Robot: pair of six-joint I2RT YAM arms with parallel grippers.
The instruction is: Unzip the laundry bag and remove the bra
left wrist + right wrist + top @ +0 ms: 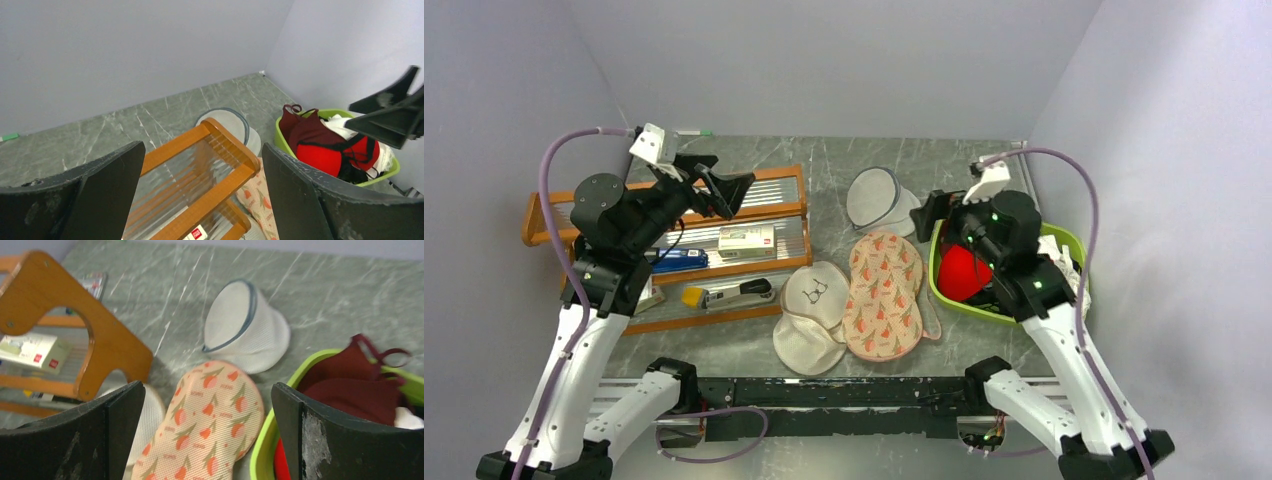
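- Grey marbled worktop (824, 165) walled in pale lilac; the laundry bag (884, 295) lies flat near its middle and looks zipped.
- Red bra in view, inside the green basket.
- Left end effector (204, 145) hangs well left of the bag, over the wooden rack (664, 210). Right end effector (209, 385) hovers just right of the bag. Both are spread wide, holding nothing.
- Handling, judged: bag light, padded and floppy, likely to slide when tugged. Pin the rim with one arm and draw the zipper pull with the other; the pull is too small to locate.
- Room: cream mesh bag (809, 310) touches the bag's left edge, green basket (939, 290) crowds its right, white pouch (874, 195) sits just behind. The near side looks freest.
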